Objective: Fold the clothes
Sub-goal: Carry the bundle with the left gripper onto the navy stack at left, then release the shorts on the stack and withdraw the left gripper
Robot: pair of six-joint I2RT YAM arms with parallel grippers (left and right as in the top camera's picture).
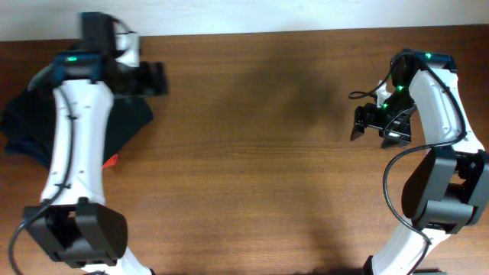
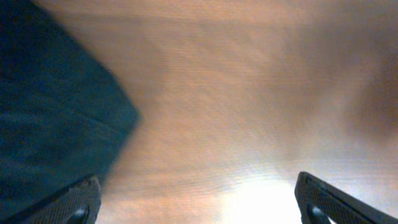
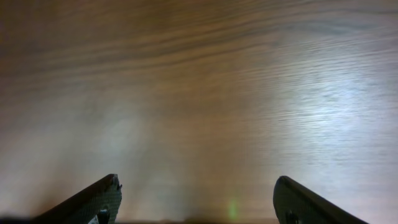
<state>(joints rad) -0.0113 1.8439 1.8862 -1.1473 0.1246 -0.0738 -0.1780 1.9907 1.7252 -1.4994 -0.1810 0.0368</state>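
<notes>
The dark shorts with the pale grey waistband lining lie at the table's far left, partly under my left arm. They also fill the left side of the left wrist view [image 2: 56, 118]. My left gripper [image 1: 157, 79] is open and empty over bare wood just right of the shorts' corner, and it also shows in the left wrist view [image 2: 199, 205]. My right gripper [image 1: 372, 126] is open and empty over bare wood at the right, and it also shows in the right wrist view [image 3: 196, 199].
A small red cloth [image 1: 112, 160] peeks out below the dark shorts beside my left arm. The wooden table [image 1: 252, 168] runs to a pale wall edge at the back.
</notes>
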